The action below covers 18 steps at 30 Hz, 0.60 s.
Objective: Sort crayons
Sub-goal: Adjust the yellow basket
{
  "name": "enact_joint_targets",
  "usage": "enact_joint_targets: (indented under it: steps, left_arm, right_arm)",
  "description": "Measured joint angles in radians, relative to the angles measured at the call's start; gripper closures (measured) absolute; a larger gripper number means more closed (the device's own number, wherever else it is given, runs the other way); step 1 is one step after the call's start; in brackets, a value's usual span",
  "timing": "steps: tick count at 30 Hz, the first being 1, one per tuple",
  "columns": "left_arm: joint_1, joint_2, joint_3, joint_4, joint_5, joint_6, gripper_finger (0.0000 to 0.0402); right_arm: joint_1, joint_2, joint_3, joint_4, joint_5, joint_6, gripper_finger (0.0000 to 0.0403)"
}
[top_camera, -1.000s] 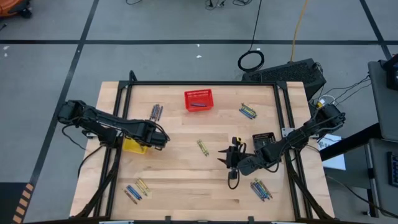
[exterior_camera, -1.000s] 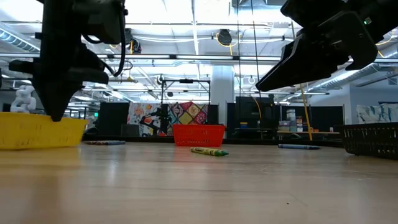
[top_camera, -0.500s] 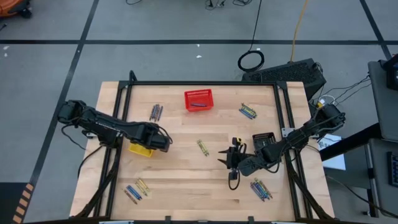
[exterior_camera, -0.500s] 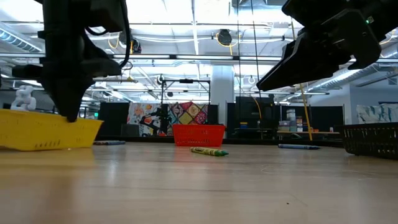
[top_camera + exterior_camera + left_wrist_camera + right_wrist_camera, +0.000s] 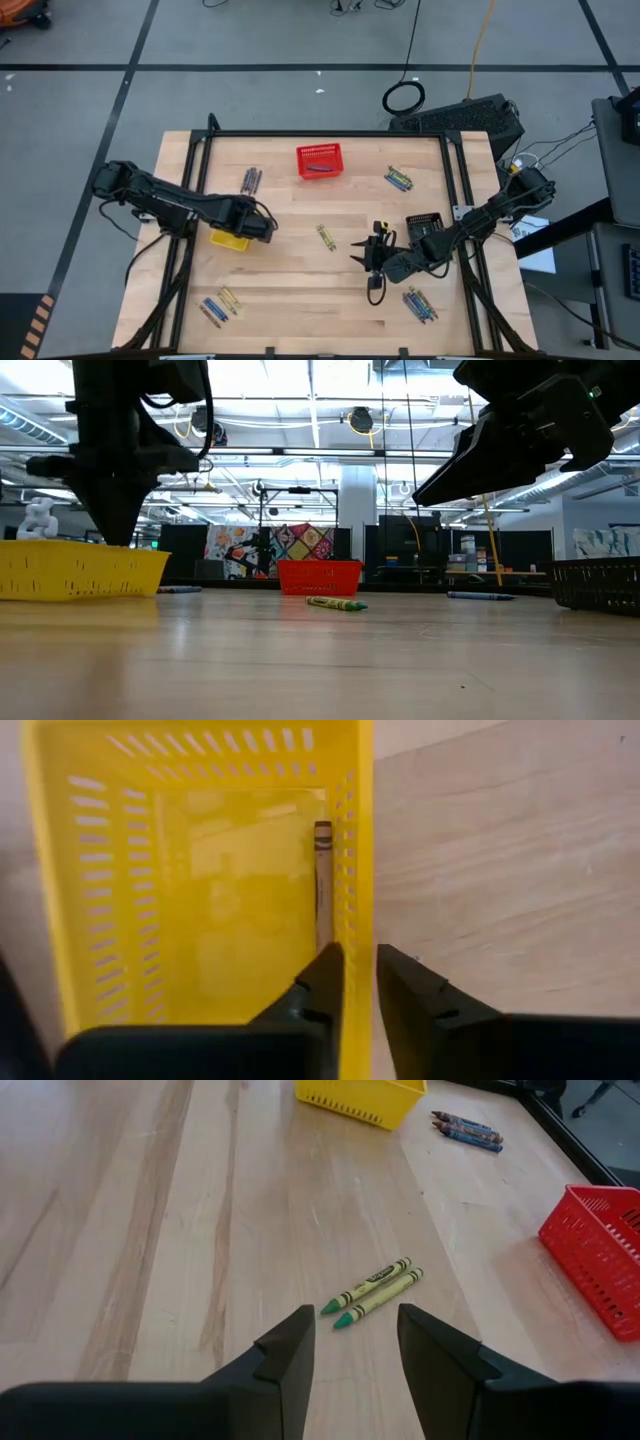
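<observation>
My left gripper [image 5: 358, 982] is opening around a wall of the yellow mesh basket [image 5: 229, 241], left of the table's middle; it also shows in the low view [image 5: 118, 530]. One brown crayon [image 5: 322, 885] lies inside the basket along that wall. My right gripper [image 5: 355, 1342] is open and empty above the table [image 5: 375, 262], right of the middle. Two yellow-green crayons [image 5: 372, 1292] lie on the wood ahead of it, near the centre [image 5: 326, 237]. My left gripper has one finger [image 5: 322, 988] inside the basket and one [image 5: 408, 992] outside, with the long side wall [image 5: 357, 935] between them. The fingers come from above, pointing down. The basket sits level, its bottom at the table top [image 5: 80, 596].
A red basket [image 5: 320, 160] with a crayon stands at the far middle and a black basket [image 5: 425, 225] at the right. Crayon groups lie at the far left [image 5: 250, 179], far right [image 5: 399, 180], near right [image 5: 419, 304] and near left [image 5: 218, 305].
My left gripper has moved toward the table's right and a little nearer, taking the yellow basket along. The basket was tipped midway and now sits level. My right arm has kept still.
</observation>
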Motion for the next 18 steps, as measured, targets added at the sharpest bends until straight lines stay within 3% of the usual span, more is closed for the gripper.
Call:
enact_joint_targets:
  steps: [9, 13, 15, 18]
  left_arm:
    - [-0.013, -0.09, 0.079, -0.061, 0.052, 0.089, 0.0234]
    - [-0.042, -0.119, 0.097, -0.233, 0.155, 0.081, 0.0226]
    - [-0.055, -0.119, 0.094, -0.343, 0.156, 0.104, 0.0231]
    - [-0.065, -0.119, 0.07, -0.364, 0.129, 0.149, 0.0244]
  right_arm:
    - [0.0, 0.0, 0.0, 0.0, 0.0, -0.004, 0.0273]
    - [0.0, 0.0, 0.0, 0.003, 0.0, -0.007, 0.0273]
    - [0.0, 0.0, 0.0, 0.008, 0.0, -0.007, 0.0273]
    - [0.0, 0.0, 0.0, 0.008, 0.0, -0.007, 0.0273]
